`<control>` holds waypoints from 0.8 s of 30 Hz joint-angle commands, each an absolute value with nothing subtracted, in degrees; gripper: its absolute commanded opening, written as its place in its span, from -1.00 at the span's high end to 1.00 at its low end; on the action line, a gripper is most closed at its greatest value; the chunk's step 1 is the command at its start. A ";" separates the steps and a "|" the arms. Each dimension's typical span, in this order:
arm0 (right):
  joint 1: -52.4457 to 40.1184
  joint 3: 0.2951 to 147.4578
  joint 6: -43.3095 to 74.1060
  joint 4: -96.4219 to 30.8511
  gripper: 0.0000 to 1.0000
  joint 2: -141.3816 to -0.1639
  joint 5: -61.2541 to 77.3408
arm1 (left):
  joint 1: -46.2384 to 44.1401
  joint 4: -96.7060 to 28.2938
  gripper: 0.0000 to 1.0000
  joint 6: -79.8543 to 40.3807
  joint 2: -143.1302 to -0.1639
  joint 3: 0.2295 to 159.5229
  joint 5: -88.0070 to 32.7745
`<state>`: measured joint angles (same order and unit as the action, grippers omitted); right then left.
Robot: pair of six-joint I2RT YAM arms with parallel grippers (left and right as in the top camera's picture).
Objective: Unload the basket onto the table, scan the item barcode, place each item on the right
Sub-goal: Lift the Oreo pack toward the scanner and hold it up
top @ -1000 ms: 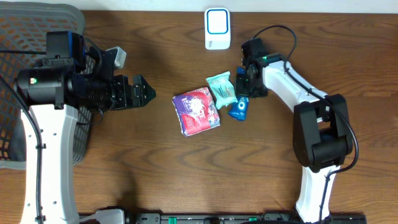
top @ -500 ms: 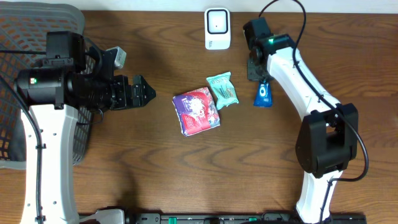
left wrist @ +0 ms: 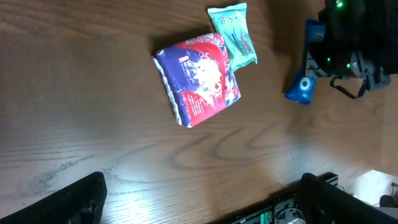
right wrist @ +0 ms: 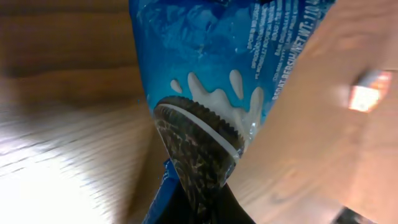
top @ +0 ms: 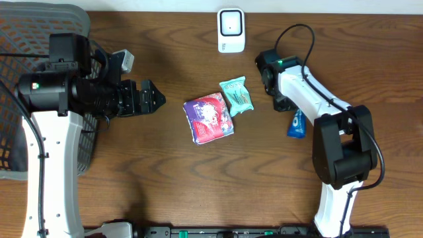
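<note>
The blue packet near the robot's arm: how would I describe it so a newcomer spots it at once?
On the wooden table, find the white right arm. The blue packet shows just beside it, apart from the others. It alone is blue with a dark sandwich cookie printed on it; the teal packet and the red-and-purple packet lie nearer the middle.

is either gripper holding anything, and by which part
Right gripper pinches the blue cookie packet around its middle; left gripper is open, holding nothing.
</note>
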<state>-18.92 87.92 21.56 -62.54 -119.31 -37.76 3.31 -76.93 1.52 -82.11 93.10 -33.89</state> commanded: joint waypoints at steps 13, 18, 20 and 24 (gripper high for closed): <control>-30.48 83.29 31.44 -56.40 0.44 -122.21 -39.18 | 3.18 -77.08 -0.96 2.13 -82.30 92.75 -33.34; -34.37 91.07 31.05 -63.81 -0.23 -122.15 -42.09 | 3.18 -77.08 -0.96 2.13 -82.30 92.75 -33.34; -34.46 95.90 30.94 -67.88 -0.34 -122.15 -43.75 | 3.18 -77.08 -0.96 2.13 -82.30 92.75 -33.34; -32.77 103.63 24.29 -71.94 -0.44 -122.15 -40.97 | 3.18 -77.08 -0.96 2.13 -82.30 92.75 -33.34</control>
